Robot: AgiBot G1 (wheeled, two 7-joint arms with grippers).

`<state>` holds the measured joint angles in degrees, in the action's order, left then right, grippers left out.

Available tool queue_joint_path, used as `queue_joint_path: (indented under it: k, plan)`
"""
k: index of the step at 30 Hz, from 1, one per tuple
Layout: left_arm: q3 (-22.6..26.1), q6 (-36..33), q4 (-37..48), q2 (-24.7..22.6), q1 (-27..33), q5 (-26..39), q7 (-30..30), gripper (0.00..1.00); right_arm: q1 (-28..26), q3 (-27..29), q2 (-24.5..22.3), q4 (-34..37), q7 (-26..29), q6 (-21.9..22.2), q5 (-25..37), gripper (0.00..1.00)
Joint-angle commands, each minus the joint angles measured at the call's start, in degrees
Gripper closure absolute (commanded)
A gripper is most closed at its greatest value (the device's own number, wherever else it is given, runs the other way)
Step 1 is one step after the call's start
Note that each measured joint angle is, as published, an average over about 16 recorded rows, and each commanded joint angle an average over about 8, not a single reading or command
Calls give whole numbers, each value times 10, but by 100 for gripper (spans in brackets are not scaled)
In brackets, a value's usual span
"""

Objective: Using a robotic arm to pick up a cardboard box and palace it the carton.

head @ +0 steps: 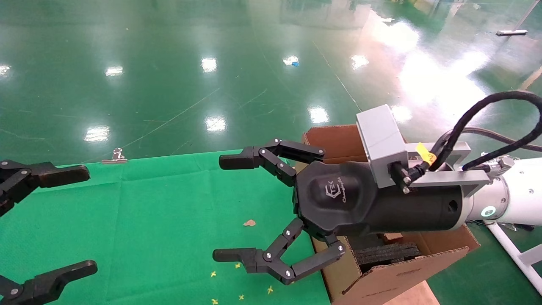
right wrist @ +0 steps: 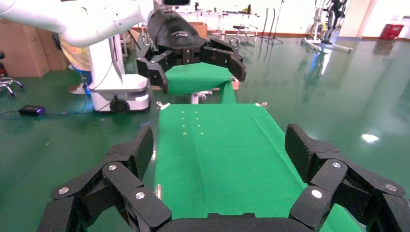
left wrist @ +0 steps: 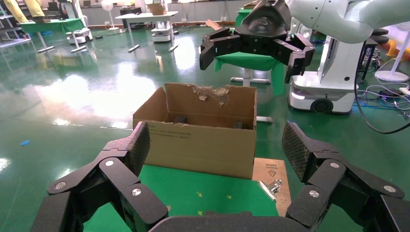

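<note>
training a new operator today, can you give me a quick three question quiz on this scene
1. True or false: the right claw is shut on a slim cardboard box.
2. Multiple choice: where does the carton stand relative to the green cloth? A) in the middle of the cloth B) at the cloth's right edge, under the right arm C) at the cloth's left edge, by the left claw
3. Fill in: the carton's far flap, seen in the left wrist view, has a ____ top edge.

Key
1. False: both claws are open and empty.
2. B
3. torn
</note>
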<state>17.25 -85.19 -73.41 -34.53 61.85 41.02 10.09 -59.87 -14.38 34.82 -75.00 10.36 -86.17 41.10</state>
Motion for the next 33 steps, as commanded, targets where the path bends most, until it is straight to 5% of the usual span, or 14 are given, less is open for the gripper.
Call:
queue_joint_path:
  k: [1, 33]
  plan:
    - [0, 0, 0, 0, 0, 0, 0, 0, -3, -3, 0, 3, 1, 1, 1, 0]
    - [0, 0, 0, 0, 0, 0, 0, 0, -17, -16, 2, 14, 4, 5, 7, 0]
